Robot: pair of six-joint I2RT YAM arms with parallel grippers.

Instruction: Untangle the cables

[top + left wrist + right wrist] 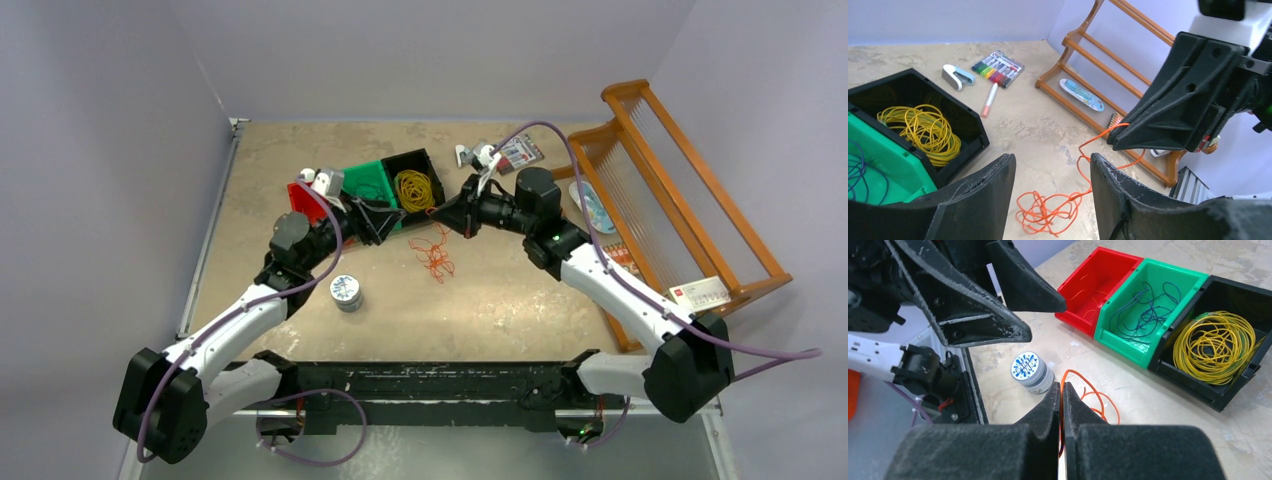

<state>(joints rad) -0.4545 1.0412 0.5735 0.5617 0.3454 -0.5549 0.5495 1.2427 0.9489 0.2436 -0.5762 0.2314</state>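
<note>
Beige tabletop (520, 300), lilac walls round it. Nearest the arms, well to the near side of the black bin (1228, 401), stands a small white-and-blue jar (347, 292). Next out is the orange cable (1045, 214), a loose knot on the tabletop just on that bin's near side, w/ one strand rising off it. The right end effector (1062, 392) is clenched on that strand. The left end effector (1052, 160) hangs released over the knot, fingers spread, nothing in them.

Step in hand, I'd say: pull the knot apart. To do it well, bring the left down on a separate loop low in the tangle, take 1 strand only, then draw the 2 apart slowly & sideways. Thin wire prob. slips or cinches if jerked.

In the way: arms sit nose to nose, so little room btw them, and the jar may snag a trailing loop. Inside the black bin lies the yellow cable (1215, 345), coiled. Next to that bin is a green bin (1123, 347) w/ a dark blue cable (1148, 315), then a red bin (1083, 287). Beyond the black bin: marker pack (998, 68), loose pen (989, 100), and a wooden rack (700, 180) off to its side.
</note>
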